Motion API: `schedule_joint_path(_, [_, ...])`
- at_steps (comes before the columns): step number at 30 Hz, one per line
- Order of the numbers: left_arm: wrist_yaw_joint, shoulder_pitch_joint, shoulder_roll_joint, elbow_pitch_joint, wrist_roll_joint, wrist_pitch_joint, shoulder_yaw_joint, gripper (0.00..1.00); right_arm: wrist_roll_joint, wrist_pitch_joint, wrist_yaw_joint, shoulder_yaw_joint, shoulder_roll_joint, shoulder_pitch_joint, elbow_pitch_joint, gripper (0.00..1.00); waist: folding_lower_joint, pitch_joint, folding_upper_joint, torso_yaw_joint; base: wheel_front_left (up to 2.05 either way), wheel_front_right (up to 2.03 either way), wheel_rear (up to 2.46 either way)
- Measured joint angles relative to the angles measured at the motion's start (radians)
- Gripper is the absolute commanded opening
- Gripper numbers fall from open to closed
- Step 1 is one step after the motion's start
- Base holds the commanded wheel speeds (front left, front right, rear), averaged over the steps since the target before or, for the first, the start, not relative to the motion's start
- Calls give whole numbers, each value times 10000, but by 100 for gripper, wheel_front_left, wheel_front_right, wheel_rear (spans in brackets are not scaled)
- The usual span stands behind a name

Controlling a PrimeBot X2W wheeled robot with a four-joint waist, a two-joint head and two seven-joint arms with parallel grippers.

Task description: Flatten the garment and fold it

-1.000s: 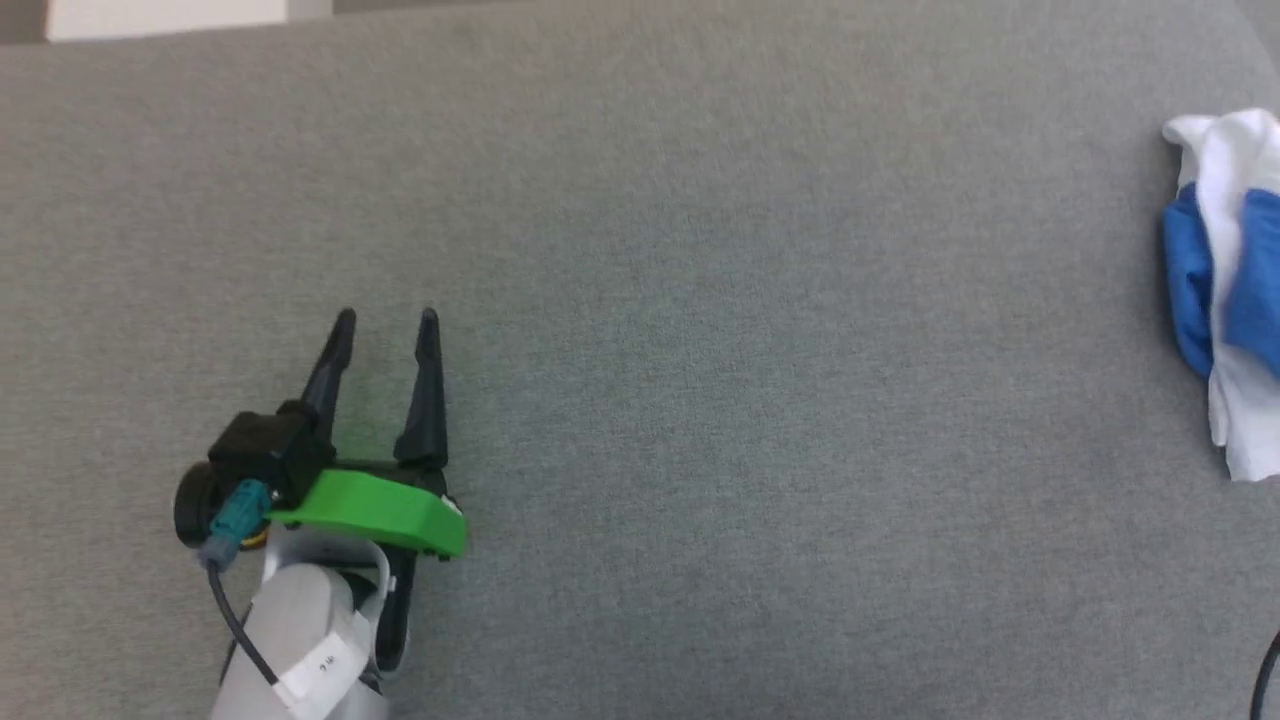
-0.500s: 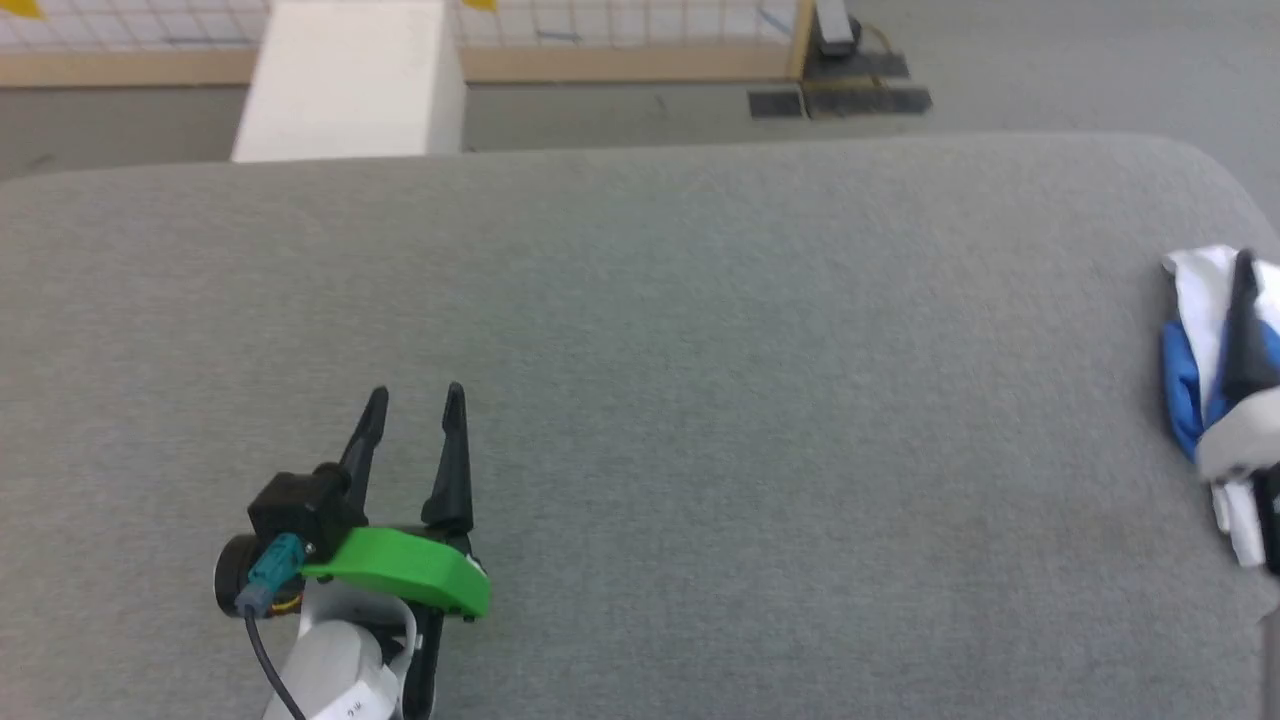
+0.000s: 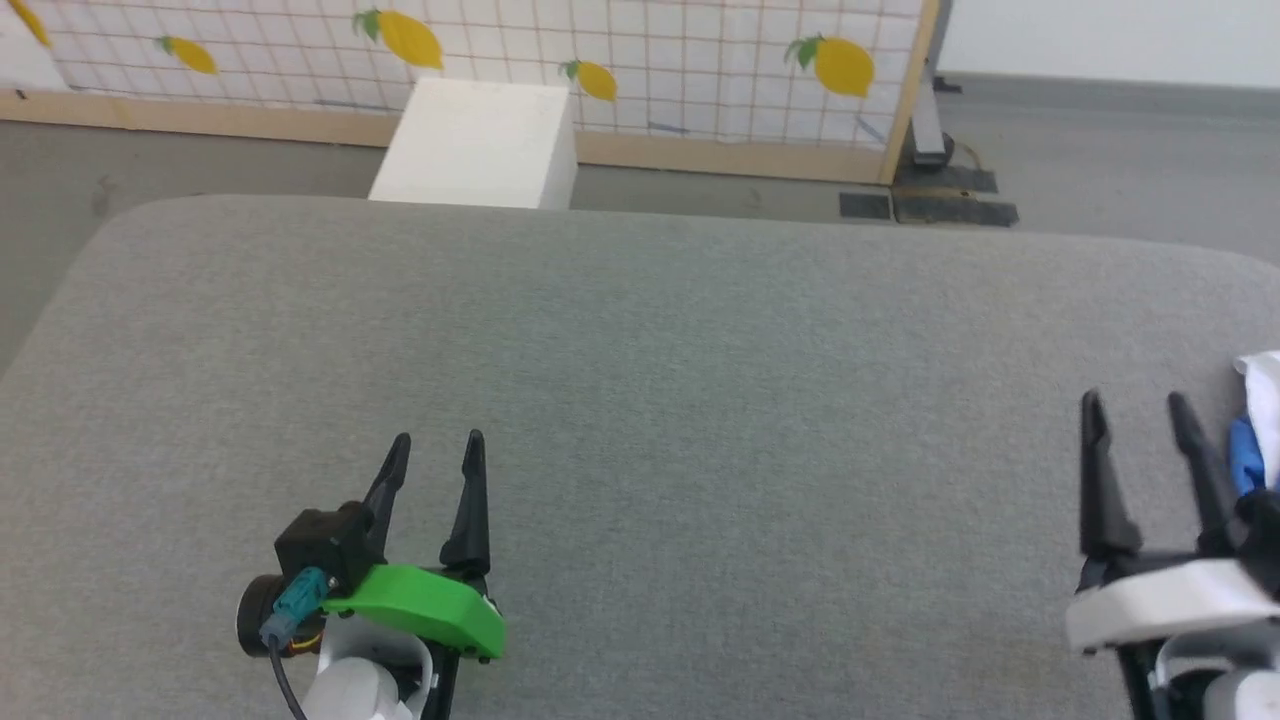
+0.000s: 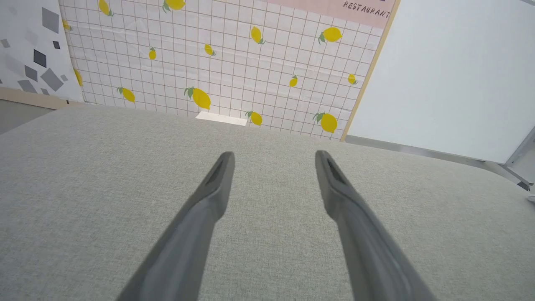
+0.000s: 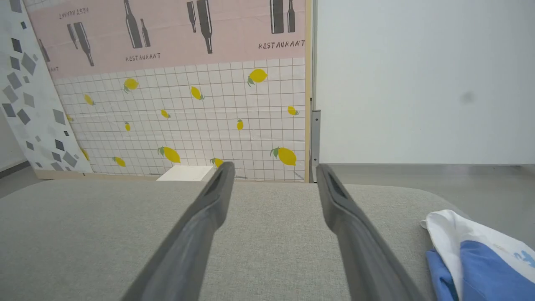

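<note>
**Left gripper (image 3: 437,440) and right gripper (image 3: 1132,402) both spread, garment (image 5: 480,255) far right**

We see the left gripper low on the left over the grey table (image 3: 640,330), fingers apart with nothing between them. The right gripper is low on the right, also parted and empty. The garment lies bunched on the table by its right edge, white over blue, just beside the right gripper's outer finger. We cannot tell if they touch. Past the table stand a white box (image 3: 480,145) and a lemon-print panel (image 3: 650,50).

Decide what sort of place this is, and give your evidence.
Probably a robot test space dressed as a set, not a real restaurant: a free-standing framed panel printed with lemons and the word RESTAURANT, and a grey padded table with a crumpled garment lying on it.
</note>
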Motion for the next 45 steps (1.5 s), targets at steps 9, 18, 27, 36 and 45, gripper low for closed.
schedule_joint_path(9, [38,288,-27,15,2,0,-33,100,523,-355,0,788,44,826,221,100,0,-268,0,203,0,0,0])
schedule_joint_path(18, [82,428,-42,17,2,0,-52,100,541,-412,0,928,44,906,418,100,0,-318,0,138,0,0,0])
schedule_joint_path(27, [109,472,-46,25,-2,0,-52,100,612,-426,0,872,44,909,462,100,1,-326,0,114,0,0,0])
schedule_joint_path(36, [121,469,-46,42,0,6,-44,0,637,-426,0,882,42,907,462,0,0,-325,0,105,0,0,0])
schedule_joint_path(45, [121,469,-46,4,17,92,-15,0,616,-382,0,903,42,906,462,0,1,-325,0,67,0,0,0])
